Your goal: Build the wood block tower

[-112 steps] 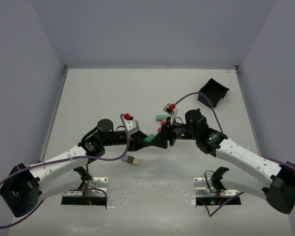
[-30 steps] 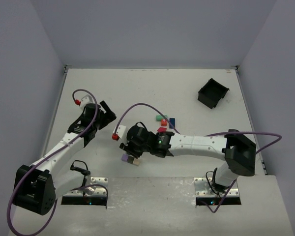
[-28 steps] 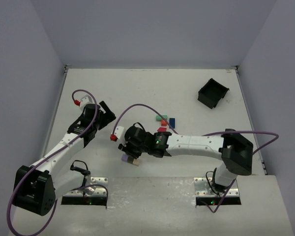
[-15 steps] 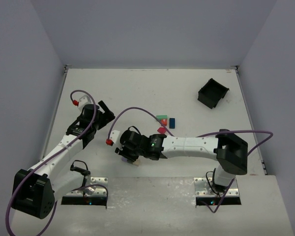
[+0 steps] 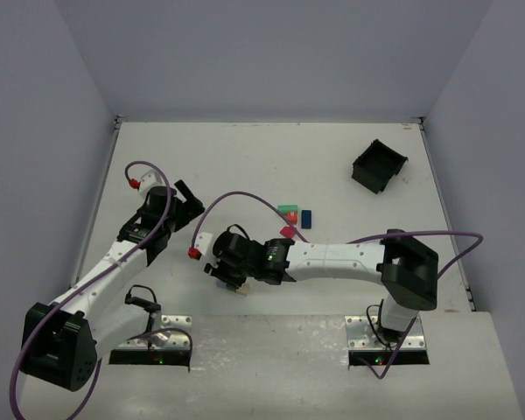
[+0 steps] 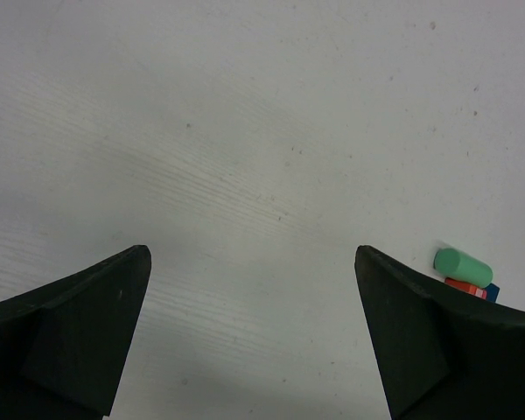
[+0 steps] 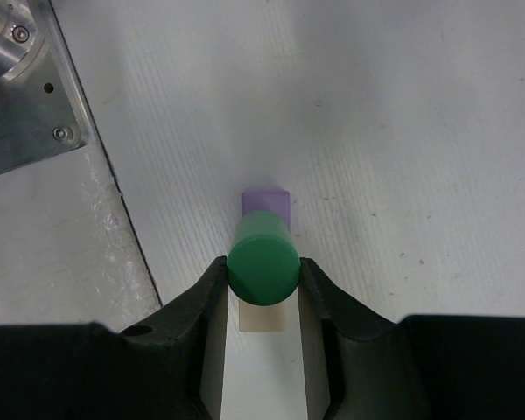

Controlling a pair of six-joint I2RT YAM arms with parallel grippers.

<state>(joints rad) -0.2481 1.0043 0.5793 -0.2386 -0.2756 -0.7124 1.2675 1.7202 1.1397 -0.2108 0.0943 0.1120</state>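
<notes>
I see right end effector (image 7: 262, 293) pinching green cylinder (image 7: 262, 261) over purple block (image 7: 267, 200) and tan block (image 7: 262, 318) on bench (image 7: 376, 131); left end effector (image 6: 252, 262) spread wide above bench.

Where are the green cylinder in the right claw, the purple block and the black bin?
Green cylinder (image 7: 262, 269): right wrist view, on its round end face.
Purple block (image 7: 267, 201): right wrist view, on its top face.
Bin (image 5: 368, 179): top view, on its near-left wall.
</notes>
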